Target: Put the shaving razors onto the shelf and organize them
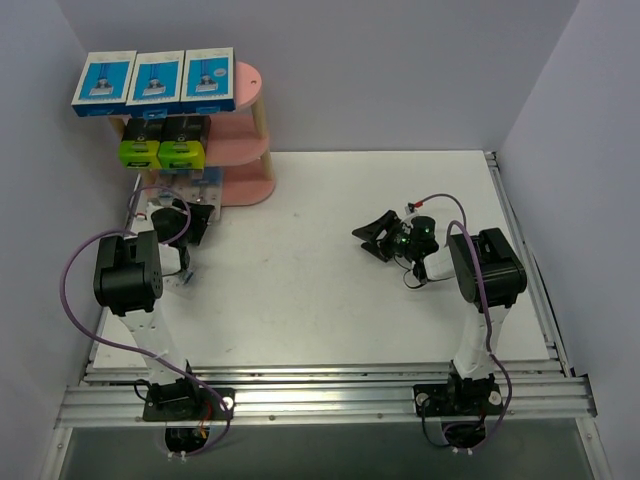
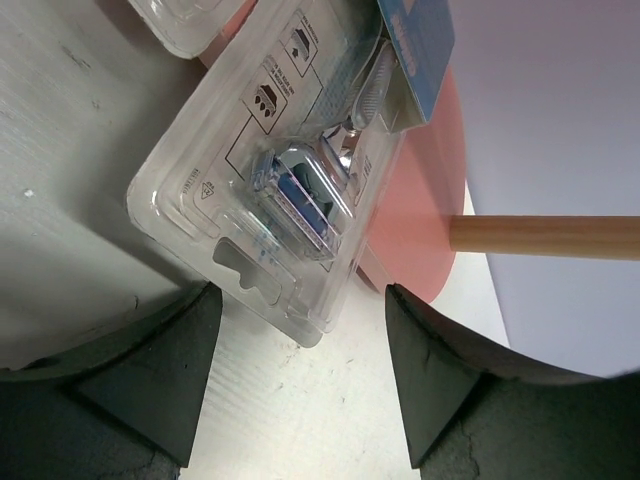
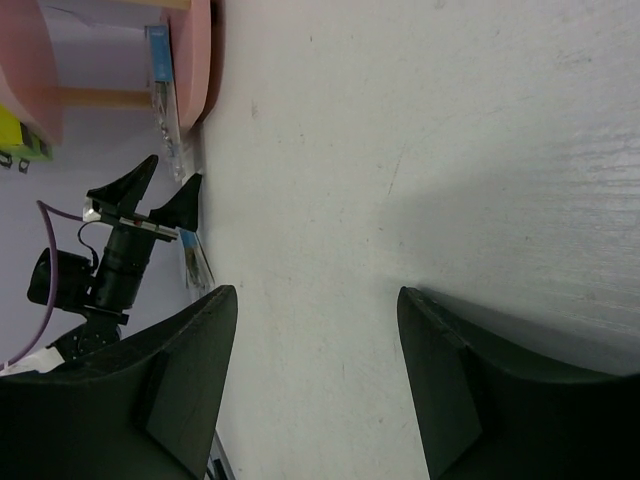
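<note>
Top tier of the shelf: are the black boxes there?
No, three blue-and-white boxes sit there; the black boxes are one tier down.

blue-white boxes (image 1: 153, 80): top tier | black-lime boxes (image 1: 163, 140): middle | blister pack (image 2: 290, 190): tilted against pink shelf (image 1: 240, 147)

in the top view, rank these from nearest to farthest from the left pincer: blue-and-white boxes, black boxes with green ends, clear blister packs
From the left pincer:
1. clear blister packs, bottom tier of the shelf, just ahead of it.
2. black boxes, middle tier, left side.
3. blue-and-white boxes, top tier, a row of three.
</note>
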You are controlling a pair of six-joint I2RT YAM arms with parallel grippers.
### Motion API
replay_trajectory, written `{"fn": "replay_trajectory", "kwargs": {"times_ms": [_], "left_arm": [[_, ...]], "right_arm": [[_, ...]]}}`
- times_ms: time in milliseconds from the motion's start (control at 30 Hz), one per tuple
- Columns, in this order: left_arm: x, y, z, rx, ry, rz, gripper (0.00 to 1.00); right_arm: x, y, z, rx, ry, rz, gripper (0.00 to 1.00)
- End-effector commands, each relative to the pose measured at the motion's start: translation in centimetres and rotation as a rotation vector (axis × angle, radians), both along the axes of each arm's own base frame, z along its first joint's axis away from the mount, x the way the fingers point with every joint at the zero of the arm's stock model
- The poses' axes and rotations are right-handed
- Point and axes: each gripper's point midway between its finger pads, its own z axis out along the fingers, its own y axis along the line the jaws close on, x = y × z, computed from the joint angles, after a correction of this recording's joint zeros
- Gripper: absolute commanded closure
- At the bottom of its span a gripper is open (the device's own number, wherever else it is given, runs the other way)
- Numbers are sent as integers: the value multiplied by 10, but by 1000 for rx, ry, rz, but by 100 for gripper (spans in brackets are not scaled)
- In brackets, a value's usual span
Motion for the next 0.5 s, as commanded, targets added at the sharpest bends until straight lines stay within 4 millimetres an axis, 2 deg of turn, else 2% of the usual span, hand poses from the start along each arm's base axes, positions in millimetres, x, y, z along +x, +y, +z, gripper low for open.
{"fn": "replay_trajectory", "kwargs": {"times_ms": [0,200,467], "left_arm": [[8,8,26,91,-54,-3,25],[10,7,22,104,-83,-4,25],[21,1,30,106,-128,-20,25]], "right_arm": [[4,-1,8,-35,-31,20,39],[5,0,4,-36,-24,26,39],[7,-2,-3,-62,-12,29,39]]}}
